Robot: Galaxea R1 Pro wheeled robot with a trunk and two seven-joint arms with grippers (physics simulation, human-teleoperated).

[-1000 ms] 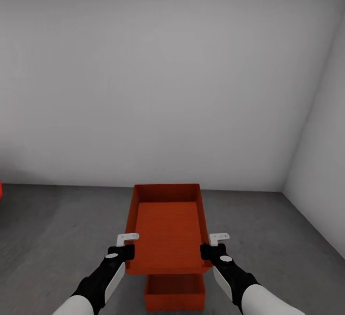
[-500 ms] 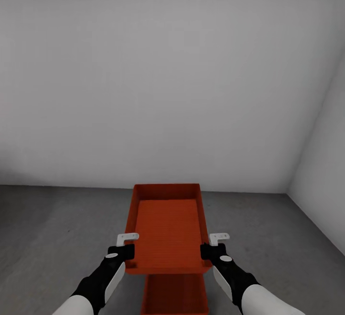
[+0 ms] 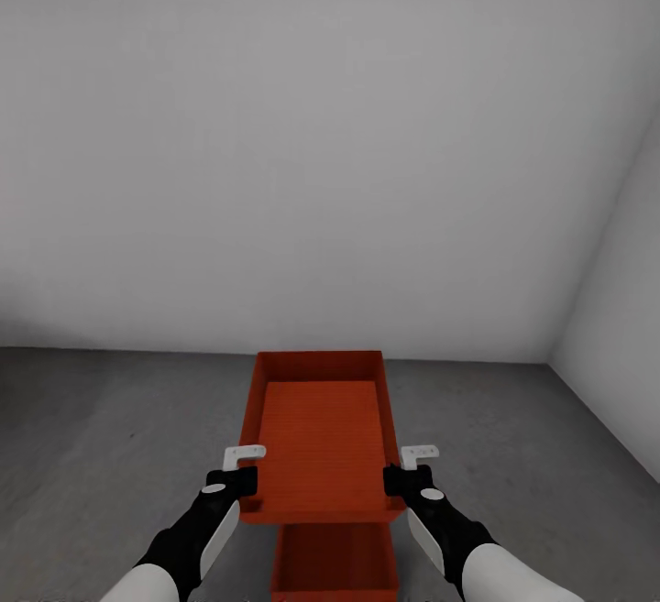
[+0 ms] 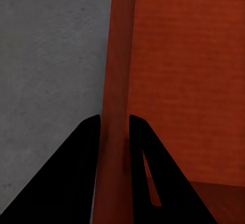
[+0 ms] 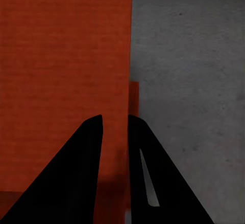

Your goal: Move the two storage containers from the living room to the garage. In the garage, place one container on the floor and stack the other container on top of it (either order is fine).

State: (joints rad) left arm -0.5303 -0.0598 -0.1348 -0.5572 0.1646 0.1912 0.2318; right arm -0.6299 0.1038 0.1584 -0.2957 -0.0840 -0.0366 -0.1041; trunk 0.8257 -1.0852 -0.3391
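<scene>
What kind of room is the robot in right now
Most likely a garage or a bare utility room: plain pale grey walls, a dark grey concrete-like floor, and no furniture in view, just two red-orange storage bins, one held above the other.

A dark grey floor (image 3: 119,455) is seen below pale walls; one red-orange bin (image 3: 335,563) is set on it at six o'clock

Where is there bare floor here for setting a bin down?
Open grey floor lies left of the held container, out to the back wall, and right toward the side wall. Directly beneath, the second container occupies the spot.
</scene>
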